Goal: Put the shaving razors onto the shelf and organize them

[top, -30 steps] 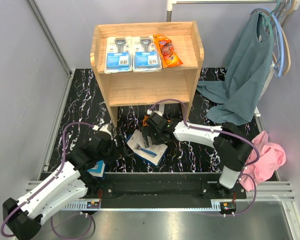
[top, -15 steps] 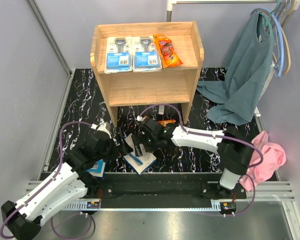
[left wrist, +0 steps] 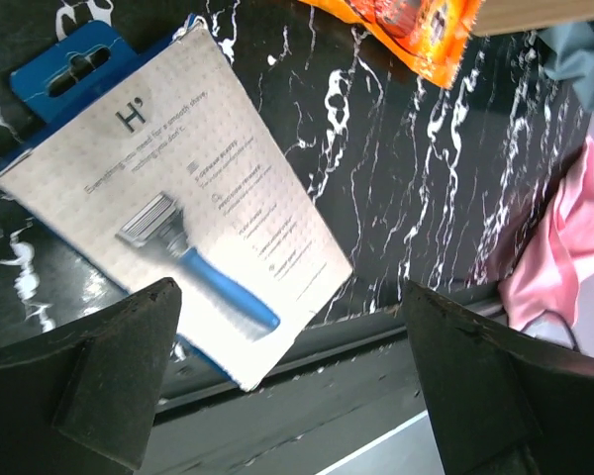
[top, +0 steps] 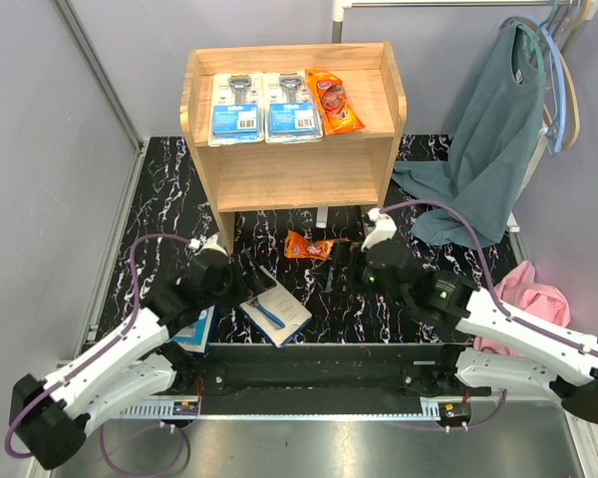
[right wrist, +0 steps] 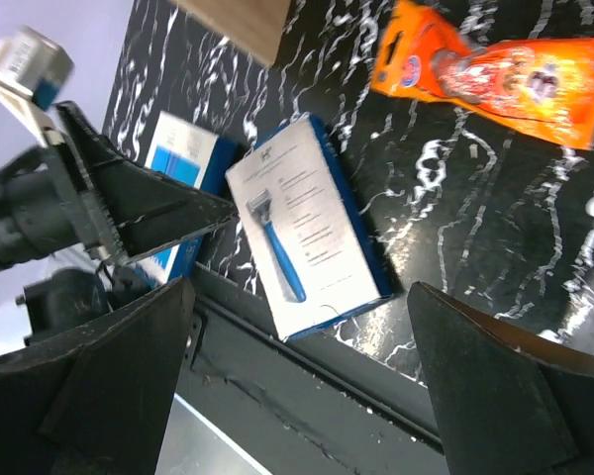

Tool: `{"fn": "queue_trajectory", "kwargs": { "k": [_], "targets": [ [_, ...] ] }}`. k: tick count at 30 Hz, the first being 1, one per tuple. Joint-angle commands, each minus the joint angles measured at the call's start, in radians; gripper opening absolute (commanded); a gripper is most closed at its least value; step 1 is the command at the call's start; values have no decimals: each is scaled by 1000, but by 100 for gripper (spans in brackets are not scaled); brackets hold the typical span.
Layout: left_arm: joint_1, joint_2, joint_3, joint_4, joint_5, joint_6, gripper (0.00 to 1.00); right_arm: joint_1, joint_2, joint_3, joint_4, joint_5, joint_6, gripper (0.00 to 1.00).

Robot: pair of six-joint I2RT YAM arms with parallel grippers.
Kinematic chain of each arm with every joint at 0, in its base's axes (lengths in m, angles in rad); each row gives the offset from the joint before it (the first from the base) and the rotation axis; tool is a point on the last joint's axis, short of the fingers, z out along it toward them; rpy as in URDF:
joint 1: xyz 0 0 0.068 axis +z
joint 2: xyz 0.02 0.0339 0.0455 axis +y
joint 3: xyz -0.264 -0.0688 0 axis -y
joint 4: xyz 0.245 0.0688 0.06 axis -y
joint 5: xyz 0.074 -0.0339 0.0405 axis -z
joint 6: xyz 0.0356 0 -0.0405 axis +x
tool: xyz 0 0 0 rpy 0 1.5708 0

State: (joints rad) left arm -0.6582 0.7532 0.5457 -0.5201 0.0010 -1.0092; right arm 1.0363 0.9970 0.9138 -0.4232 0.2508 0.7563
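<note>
A flat white-and-blue box point(left wrist: 198, 218), printed with a blue-handled razor and an "H'" mark, is seen lying on the black marbled desk point(left wrist: 396, 198) just beneath the spread left pincer point(left wrist: 289, 297); a glossy orange packet point(left wrist: 416, 30) lies beyond. The right pincer point(right wrist: 299, 292) is likewise held apart.

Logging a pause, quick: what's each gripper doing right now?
Left gripper: open, holding nothing.
Right gripper: open, holding nothing.
</note>
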Motion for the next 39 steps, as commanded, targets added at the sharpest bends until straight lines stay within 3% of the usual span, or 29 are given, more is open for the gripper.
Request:
{"fn": "queue_trajectory", "kwargs": {
  "k": [1, 14, 31, 39],
  "targets": [
    [-26, 115, 66, 153, -51, -98, 95, -1, -69, -64, -2, 125, 69, 100],
    [-270, 392, 128, 371, -338, -476, 93, -1, -169, -107, -48, 174, 90, 100],
    [-294, 728, 198, 600, -400, -693, 82, -1, -308, -150, -114, 228, 127, 100],
    [-293, 897, 163, 828, -392, -844, 73, -1, -331, -145, -135, 228, 138, 100]
  ]
}}
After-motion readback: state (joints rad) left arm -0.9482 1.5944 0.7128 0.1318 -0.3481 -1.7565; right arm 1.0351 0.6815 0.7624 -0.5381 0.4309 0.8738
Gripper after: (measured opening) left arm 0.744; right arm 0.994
